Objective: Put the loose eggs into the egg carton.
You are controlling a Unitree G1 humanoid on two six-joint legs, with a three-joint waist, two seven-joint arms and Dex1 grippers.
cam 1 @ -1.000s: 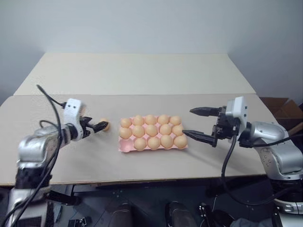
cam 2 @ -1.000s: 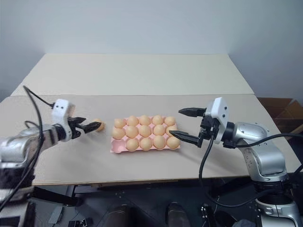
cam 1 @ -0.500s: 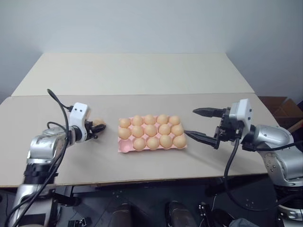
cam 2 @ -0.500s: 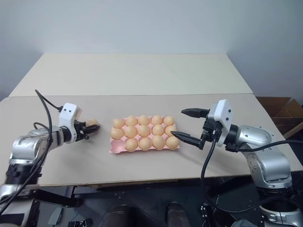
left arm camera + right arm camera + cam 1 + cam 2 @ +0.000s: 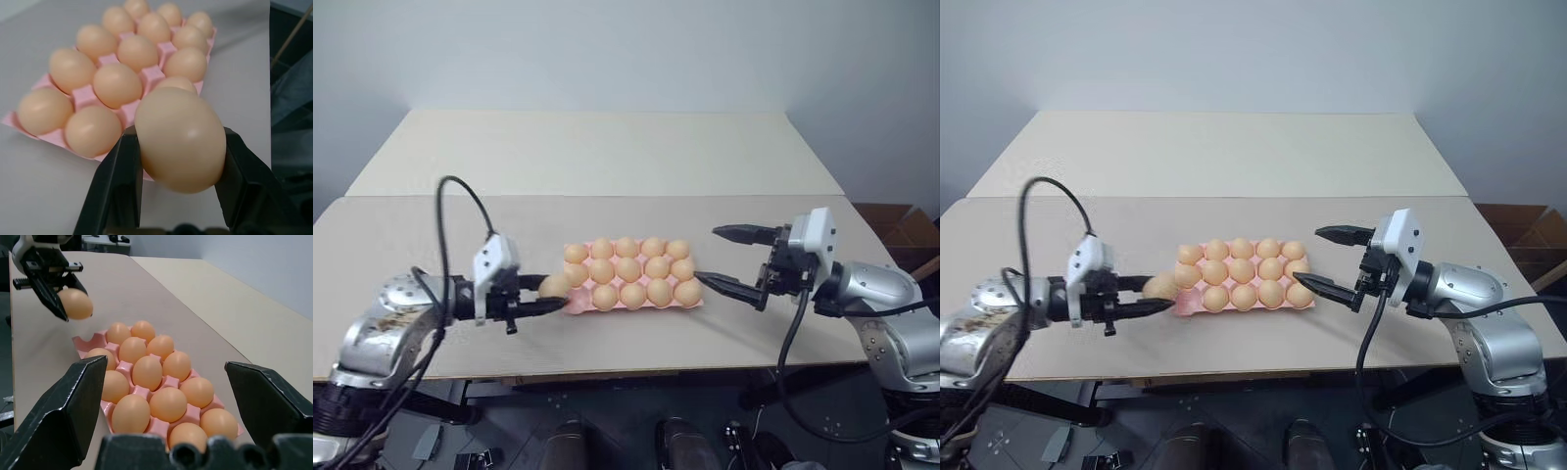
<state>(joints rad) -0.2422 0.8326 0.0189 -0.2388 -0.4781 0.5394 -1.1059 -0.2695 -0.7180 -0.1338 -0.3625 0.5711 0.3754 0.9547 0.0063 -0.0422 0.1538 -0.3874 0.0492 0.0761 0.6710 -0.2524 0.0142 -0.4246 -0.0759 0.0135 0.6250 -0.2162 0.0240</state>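
A loose egg (image 5: 554, 285), pale orange-tan, sits between the black fingers of my left gripper (image 5: 1163, 294), which is shut on it. The egg hangs just above the table at the near left corner of the pink egg carton (image 5: 637, 308). It also appears close up in the left wrist view, egg (image 5: 181, 139), in front of the carton (image 5: 53, 139). Several eggs sit in the carton's cups. The cup at its near left corner (image 5: 91, 340) is empty. My right gripper (image 5: 707, 255) hovers open just right of the carton, holding nothing.
The carton lies mid-table on a beige board, a second board (image 5: 597, 147) behind it. A brown cardboard box (image 5: 901, 230) stands off the table's right edge. A black cable (image 5: 460, 196) arcs above my left arm. The table's front edge (image 5: 626, 372) runs close below both grippers.
My left gripper shut on the loose egg left of the carton, lifted it and carried it right and nearer, to the carton's near left corner. The right gripper kept still.
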